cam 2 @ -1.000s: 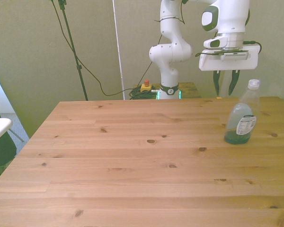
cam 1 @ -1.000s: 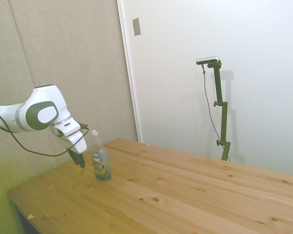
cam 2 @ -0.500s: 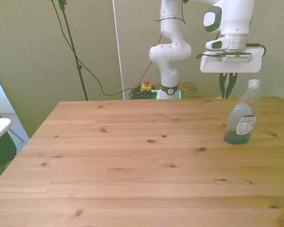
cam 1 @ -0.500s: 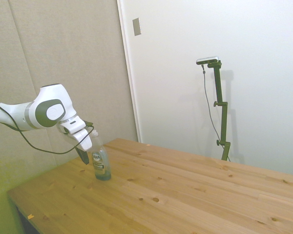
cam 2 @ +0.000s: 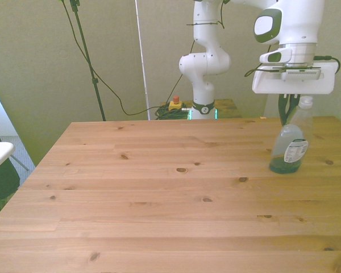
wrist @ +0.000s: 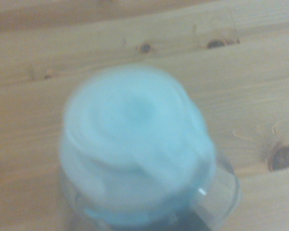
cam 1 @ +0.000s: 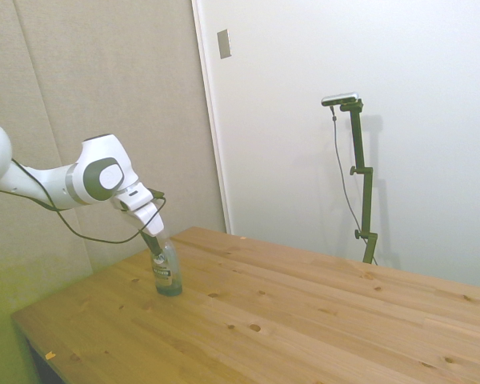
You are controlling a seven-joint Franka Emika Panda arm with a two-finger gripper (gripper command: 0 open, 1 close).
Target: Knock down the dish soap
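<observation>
Claw (cam 2: pixel 290 109) seemingly against upright dish soap (cam 2: pixel 288 149)

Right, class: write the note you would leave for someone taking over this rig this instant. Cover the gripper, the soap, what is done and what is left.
Gripper: at the neck of the dish soap, just under the white cap; whether the jaws are open or shut cannot be told.
Dish soap: upright on the wooden table, near the edge at the front view's right. The wrist view shows its cap from close above, blurred.
Done: gripper brought level with the bottle's top.
Left: push the top sideways until the bottle tips over; it is not knocked down yet.
</observation>
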